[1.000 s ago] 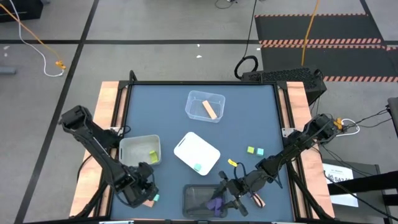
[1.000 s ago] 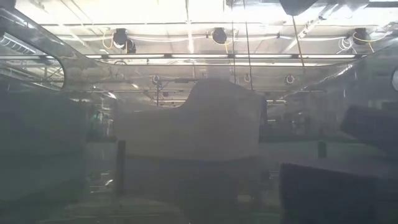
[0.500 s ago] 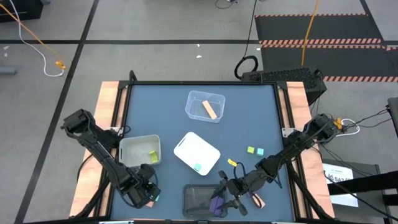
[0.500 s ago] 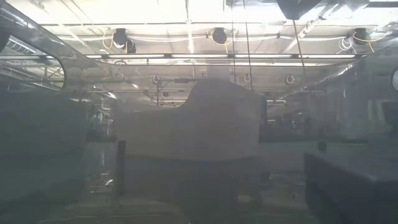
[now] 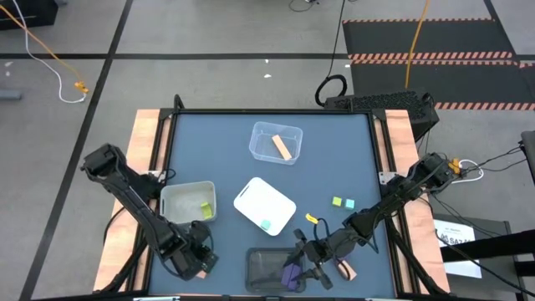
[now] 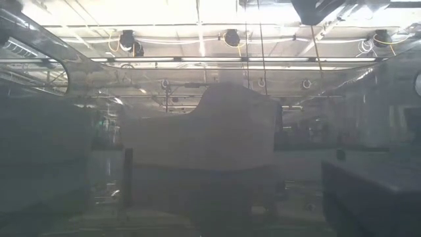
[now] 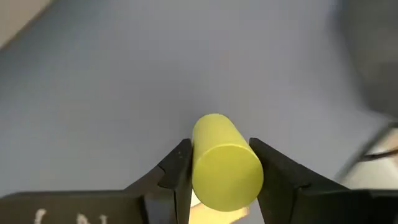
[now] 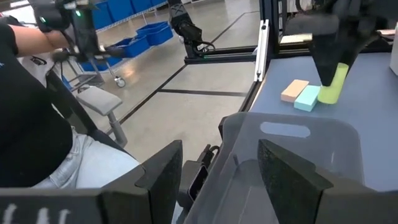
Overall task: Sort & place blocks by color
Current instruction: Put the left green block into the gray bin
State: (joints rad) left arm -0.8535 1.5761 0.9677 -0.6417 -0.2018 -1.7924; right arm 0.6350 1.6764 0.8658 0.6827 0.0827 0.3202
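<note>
Two salmon and teal blocks (image 8: pixel 301 94) hidden overhead beneath left gripper (image 7: pixel 219 163).

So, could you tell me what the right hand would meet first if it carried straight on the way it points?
Most likely the dark bin: its far rim sits ahead of and below the right hand, whose fingers stand open. How near the rim is I cannot tell.

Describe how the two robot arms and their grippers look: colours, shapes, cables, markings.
Both arms are dark, jointed and slim, each mounted at a wooden side edge of the table. The left gripper has two black, wedge-shaped fingers with faint white lettering on the body. The right gripper has matching dark angular fingers. Cables run beside the right arm's base.
</note>
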